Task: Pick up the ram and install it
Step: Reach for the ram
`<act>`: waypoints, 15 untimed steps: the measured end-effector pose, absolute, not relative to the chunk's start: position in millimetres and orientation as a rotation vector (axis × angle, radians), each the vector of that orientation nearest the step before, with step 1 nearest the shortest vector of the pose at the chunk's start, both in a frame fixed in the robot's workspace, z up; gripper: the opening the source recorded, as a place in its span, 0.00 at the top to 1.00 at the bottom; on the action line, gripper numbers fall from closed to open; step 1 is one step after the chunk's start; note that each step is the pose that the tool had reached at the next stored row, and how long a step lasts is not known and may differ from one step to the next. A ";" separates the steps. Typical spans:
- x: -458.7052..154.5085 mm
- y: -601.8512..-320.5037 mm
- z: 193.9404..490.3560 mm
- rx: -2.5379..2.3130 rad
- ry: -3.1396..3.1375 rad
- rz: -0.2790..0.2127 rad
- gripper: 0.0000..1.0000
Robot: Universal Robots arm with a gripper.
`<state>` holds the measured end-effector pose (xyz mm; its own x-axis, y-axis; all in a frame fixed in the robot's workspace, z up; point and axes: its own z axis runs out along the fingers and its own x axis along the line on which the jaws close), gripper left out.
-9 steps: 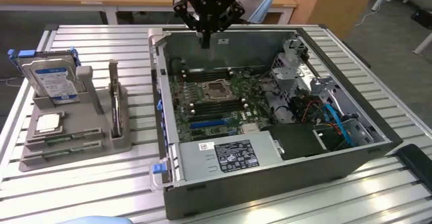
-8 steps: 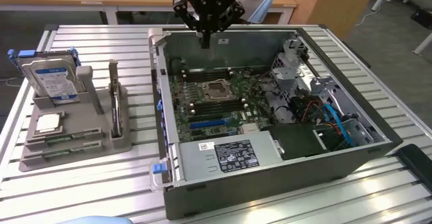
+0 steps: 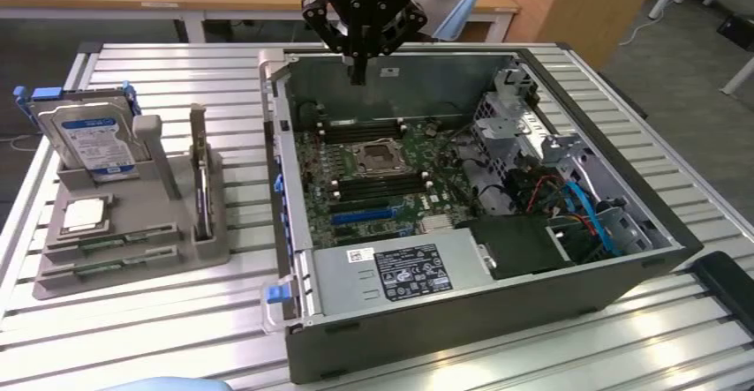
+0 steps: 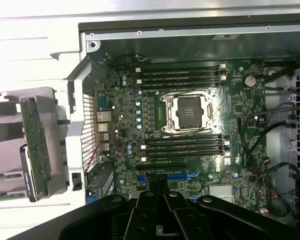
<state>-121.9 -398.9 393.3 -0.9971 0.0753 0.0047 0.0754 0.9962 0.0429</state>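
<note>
Ram, thin green circuit-board stick (image 3: 115,238), stands upright at grey plastic holder's (image 3: 130,278) edge farthest from blue-labelled hard drive (image 3: 97,139); black gripper (image 3: 357,78) pinched closed, empty, over dark computer case (image 3: 495,312). Wrist view: black memory slots (image 4: 180,75) bare. We judge it light, stiff, fragile; take long edges.

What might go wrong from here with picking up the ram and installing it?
One: the ram stands right beside its twin in the grey holder, so a grab may knock both. Two: the memory slots flank the open CPU socket, so a misaligned stick could strike it.
</note>
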 end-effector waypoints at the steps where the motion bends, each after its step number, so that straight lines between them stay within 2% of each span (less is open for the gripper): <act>1: -121.9 -398.9 393.3 -0.118 -3.135 -0.068 0.90; 6: -123.1 -398.8 393.3 -0.118 -3.135 -0.068 0.90; 15: -161.1 -398.9 393.2 -0.118 -3.135 -0.068 0.90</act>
<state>-161.1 -398.9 393.2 -0.9972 0.0752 0.0050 0.0753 0.9962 0.0430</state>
